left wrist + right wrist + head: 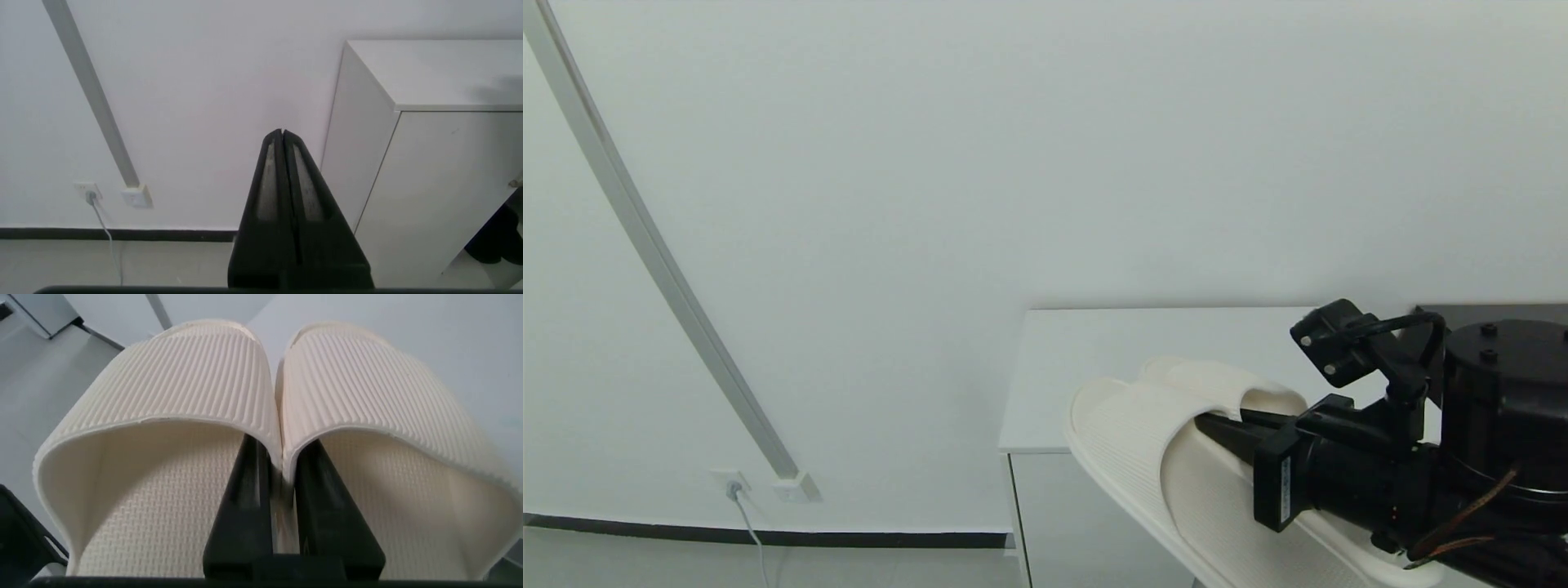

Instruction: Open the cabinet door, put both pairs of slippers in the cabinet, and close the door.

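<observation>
Closest in, the right gripper (282, 514) has one finger inside each of two cream slippers (180, 392) lying side by side. The fingers squeeze the slippers' touching inner walls between them, so the pair is carried as one. From the head, the slippers (1143, 441) hang toes forward and tilted, over the front left corner of the white cabinet (1143, 335). Their soles are level with its top edge and in front of the door (1078, 514), not resting on anything. The left gripper (283, 143) is pressed together on nothing and held out to the left of the cabinet (425, 73), pointing at the wall (204, 82). The door (441, 196) looks flush with the front along its left edge. Something dark shows low at its far side, and I cannot tell whether that is an open gap. I judge the task to be in its middle: one pair is picked up and brought to the cabinet but not yet inside. Whether the other pair has gone in cannot be told. What is left is to get this pair through the opening, opening the door first if it is shut, then deal with any remaining pair and close the door. A conduit (645, 237) runs down the wall to a socket (731, 483) near the floor, well apart from the cabinet.
</observation>
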{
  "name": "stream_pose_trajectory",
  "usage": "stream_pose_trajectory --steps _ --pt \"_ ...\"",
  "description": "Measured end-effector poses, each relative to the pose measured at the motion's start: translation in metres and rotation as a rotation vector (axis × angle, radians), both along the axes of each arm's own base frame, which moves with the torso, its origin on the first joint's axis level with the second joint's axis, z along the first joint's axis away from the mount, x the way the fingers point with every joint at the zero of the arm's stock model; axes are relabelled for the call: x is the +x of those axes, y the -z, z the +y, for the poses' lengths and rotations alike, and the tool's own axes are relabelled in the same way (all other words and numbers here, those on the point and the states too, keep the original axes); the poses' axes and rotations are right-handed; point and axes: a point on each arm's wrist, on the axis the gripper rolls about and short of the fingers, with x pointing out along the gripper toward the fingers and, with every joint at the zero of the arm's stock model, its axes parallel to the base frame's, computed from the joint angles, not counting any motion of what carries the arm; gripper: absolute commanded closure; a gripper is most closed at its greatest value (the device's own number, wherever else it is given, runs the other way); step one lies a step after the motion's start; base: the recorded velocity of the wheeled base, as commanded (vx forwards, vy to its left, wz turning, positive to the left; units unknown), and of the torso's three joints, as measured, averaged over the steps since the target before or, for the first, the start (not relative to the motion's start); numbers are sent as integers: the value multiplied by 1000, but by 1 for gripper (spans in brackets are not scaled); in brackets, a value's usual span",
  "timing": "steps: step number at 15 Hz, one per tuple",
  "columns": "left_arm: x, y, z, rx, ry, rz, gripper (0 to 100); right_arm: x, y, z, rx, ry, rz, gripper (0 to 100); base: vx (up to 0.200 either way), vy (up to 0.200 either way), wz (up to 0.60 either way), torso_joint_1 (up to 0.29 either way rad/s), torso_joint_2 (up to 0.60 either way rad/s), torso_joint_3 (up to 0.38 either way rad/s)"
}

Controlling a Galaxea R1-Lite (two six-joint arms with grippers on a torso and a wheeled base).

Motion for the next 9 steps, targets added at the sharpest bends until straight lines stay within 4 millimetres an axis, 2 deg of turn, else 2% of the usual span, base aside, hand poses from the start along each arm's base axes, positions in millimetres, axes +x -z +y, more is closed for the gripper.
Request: stream_pose_trajectory --steps 6,9 --pt "0 0 0 0 0 0 100 0 5 1 -15 1 9 100 -200 0 0 1 0 4" --pt "0 0 0 -1 -1 0 100 0 8 1 -24 0 17 100 0 0 0 0 0 0"
